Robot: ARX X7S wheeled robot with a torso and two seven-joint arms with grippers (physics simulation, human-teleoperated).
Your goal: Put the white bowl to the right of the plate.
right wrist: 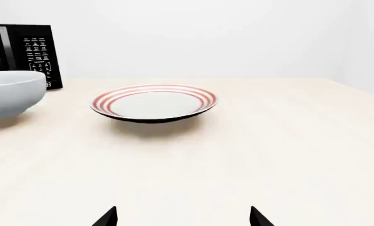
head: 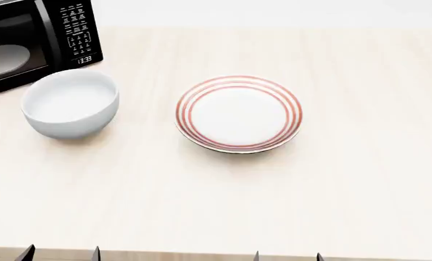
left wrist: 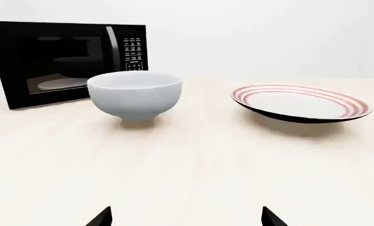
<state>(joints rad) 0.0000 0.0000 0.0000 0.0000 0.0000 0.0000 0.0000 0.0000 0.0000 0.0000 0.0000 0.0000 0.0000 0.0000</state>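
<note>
— Reaching for the white bowl point(head: 70, 103) comes first, I'd judge. In the head view it sits on the table point(head: 346, 190) at about nine o'clock from the plate point(head: 238, 113), clearly apart from it, with the microwave point(head: 35, 38) just behind at its eleven o'clock.

— Which arm should take it?

— Probably the left gripper point(left wrist: 185, 217); the bowl is on its side. Both tools sit low at the table's near edge, at six o'clock, with nothing held. The left fingertips point(left wrist: 100, 217) stand spread wide, and the right gripper point(right wrist: 183, 216) shows the same wide gap.

— How should it grip?

— The walls look thin and smooth, so pinching the rim, one finger inside and one outside, seems safer than squeezing the round belly, which could slip. I'd approach from the near side, away from the microwave.

— And the carry?

— Lift high enough to clear the plate's rim, cross over or around it, and set down at the plate's three o'clock, where the table looks bare. A handover to the right arm might be needed if reach runs short.
</note>
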